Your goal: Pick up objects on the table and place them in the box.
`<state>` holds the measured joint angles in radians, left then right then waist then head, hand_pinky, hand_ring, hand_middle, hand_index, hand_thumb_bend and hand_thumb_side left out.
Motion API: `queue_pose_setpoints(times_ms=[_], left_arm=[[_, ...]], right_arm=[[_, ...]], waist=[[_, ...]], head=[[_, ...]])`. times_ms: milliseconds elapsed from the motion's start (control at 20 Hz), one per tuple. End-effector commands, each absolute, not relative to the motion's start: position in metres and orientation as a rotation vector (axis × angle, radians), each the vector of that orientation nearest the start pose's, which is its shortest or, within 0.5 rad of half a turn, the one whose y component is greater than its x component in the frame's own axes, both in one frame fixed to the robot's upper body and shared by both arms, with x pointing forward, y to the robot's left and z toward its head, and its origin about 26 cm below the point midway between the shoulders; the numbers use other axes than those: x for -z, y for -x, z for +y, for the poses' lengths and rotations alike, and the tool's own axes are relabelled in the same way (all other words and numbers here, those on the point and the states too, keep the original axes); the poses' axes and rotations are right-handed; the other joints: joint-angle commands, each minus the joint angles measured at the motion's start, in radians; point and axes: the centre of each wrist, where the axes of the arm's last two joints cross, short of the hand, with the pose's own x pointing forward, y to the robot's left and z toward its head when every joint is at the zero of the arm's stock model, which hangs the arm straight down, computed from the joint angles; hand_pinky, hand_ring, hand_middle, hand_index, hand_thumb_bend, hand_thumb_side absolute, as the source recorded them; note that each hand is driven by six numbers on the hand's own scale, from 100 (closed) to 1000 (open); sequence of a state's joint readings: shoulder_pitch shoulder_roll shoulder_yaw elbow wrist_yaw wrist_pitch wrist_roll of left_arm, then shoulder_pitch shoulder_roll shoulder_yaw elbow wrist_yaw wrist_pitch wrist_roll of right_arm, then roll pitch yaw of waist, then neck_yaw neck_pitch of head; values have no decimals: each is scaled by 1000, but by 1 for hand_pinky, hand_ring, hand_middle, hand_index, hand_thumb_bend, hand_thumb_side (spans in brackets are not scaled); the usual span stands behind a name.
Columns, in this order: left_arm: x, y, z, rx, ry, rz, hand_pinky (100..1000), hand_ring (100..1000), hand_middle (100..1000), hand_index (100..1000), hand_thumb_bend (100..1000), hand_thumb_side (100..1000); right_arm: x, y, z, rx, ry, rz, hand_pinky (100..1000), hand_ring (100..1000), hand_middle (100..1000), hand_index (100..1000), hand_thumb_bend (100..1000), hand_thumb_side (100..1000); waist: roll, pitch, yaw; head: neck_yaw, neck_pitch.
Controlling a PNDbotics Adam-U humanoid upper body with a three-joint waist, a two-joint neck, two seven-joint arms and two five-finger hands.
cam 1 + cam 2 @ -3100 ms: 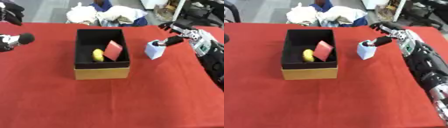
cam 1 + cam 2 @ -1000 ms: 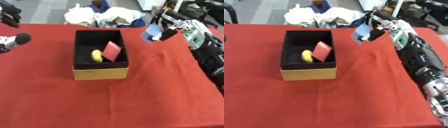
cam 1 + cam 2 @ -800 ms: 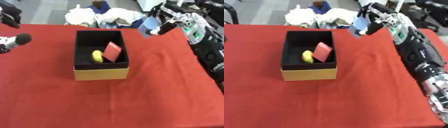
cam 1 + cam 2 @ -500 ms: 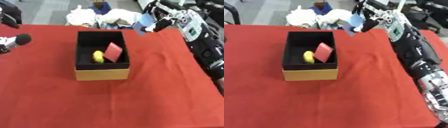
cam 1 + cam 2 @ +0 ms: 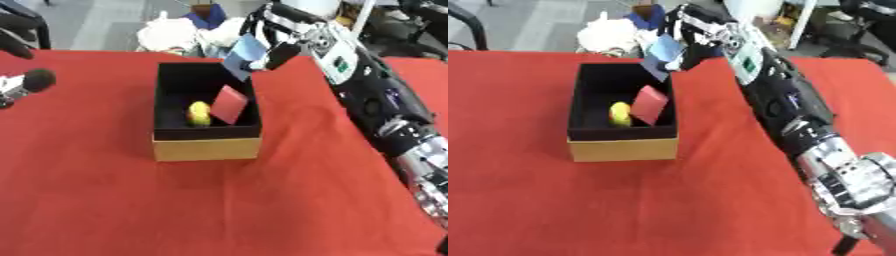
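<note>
Right hand [image 5: 284, 37] reaches in from upper right, arm stretched across the red table [image 5: 105, 200], fingers curled round a light blue object [image 5: 245, 54] held tilted over the far right edge of the box [image 5: 206, 145]. Inside the box: a yellow item [image 5: 199, 113] just beside a red block [image 5: 231, 104] leaning on the right wall. Left hand [image 5: 26, 82] sits at left edge, fingers unclear. White cloths [image 5: 171, 35] lie beyond the table.

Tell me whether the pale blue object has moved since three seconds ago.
Yes. The right hand has lifted the pale blue object off the red cloth and carried it left, above the box's far right corner.
</note>
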<state>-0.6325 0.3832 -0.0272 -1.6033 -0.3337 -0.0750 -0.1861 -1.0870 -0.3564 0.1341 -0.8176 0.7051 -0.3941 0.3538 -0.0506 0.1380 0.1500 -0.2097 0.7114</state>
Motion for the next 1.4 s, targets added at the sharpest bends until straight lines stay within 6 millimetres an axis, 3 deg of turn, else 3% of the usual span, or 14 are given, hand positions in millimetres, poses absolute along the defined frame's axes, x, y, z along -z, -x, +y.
queue_pose_setpoints(times_ms=[50,250,500,700,850,1050,1150,1400], left_arm=[[-239,-383,253,854,-476,-2193,616,528,576,737,926,716],[-239,-384,251,848,-466,-2199,614,526,574,735,923,717],[-238,-383,251,839,-463,-2203,613,526,573,732,922,717],[-238,-383,253,826,-472,-2201,612,525,572,732,921,716],[-236,-382,257,811,-483,-2195,609,522,568,728,915,717],[-231,-381,265,774,-504,-2176,605,522,567,722,908,722],[-228,-381,269,752,-519,-2163,605,525,569,719,905,723],[-218,-381,281,675,-548,-2134,606,536,577,710,876,738]], right_arm=[[-234,-500,-212,-1578,592,-1792,344,284,527,728,416,274],[-220,-499,-189,-1658,523,-1770,423,382,608,806,423,430],[-211,-496,-176,-1743,505,-1758,712,775,800,914,520,599],[-215,-495,-182,-1729,547,-1784,786,841,841,928,562,692],[-223,-492,-195,-1668,576,-1835,783,831,831,928,537,669],[-240,-483,-221,-1547,601,-1969,768,816,824,928,513,567],[-248,-474,-239,-1459,609,-2045,753,803,816,928,483,486],[-253,-438,-289,-1189,618,-2172,725,782,802,930,405,395]], waist=[[8,-20,4],[11,-18,10],[12,-14,9],[10,-14,-1],[7,-16,-12],[4,-18,-31],[4,-20,-42],[6,-19,-74]], head=[[-9,0],[-13,-2],[-12,-6],[-6,-6],[0,-6],[18,-5],[29,-5],[57,-3]])
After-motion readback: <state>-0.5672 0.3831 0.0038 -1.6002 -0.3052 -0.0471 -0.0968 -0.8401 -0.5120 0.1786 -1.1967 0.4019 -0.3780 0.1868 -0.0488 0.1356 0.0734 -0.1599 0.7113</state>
